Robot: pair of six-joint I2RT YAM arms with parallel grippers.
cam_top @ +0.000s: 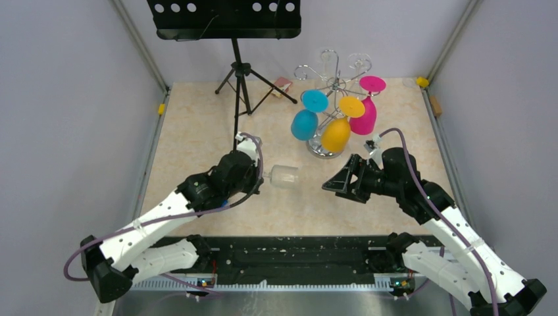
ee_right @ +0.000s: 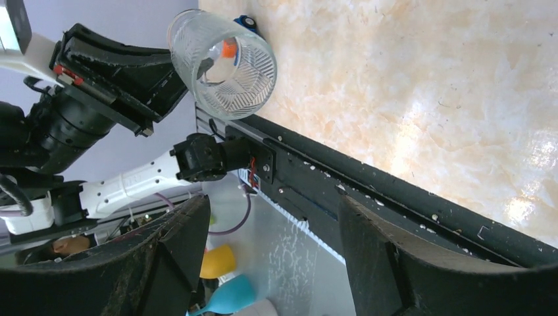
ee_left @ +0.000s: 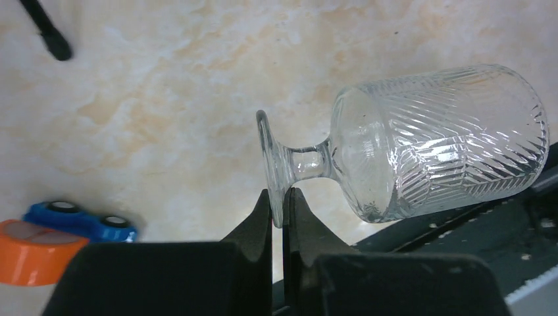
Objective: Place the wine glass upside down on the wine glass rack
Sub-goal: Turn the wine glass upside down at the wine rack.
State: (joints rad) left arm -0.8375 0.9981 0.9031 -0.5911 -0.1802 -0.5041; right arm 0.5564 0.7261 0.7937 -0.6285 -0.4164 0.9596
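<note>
Mid-frame over desk [cam_top: 197,131]: wine glass [cam_top: 284,176] horizontal, foot pinched in left gripper [cam_top: 264,176], bowl pointing right. Right gripper [cam_top: 329,186] wide, near bowl, not touching. Wine glass rack [cam_top: 336,84] upper right, well apart.

Left white-and-black jointed arm [cam_top: 158,217]: runs from lower left of the top view up toward centre, forearm slanting right, wrist pointing right.

Left black two-finger gripper [cam_top: 263,176] [ee_left: 281,197]: jaws closed to a narrow slit, pinching the foot rim of a clear ribbed wine glass [ee_left: 434,145] that lies sideways.

Right white-and-black jointed arm [cam_top: 460,227]: runs from lower right up toward centre, wrist pointing left.

Right black two-finger gripper [cam_top: 337,179] [ee_right: 273,217]: fingers spread wide, tips facing the left gripper, well apart from it.
</note>
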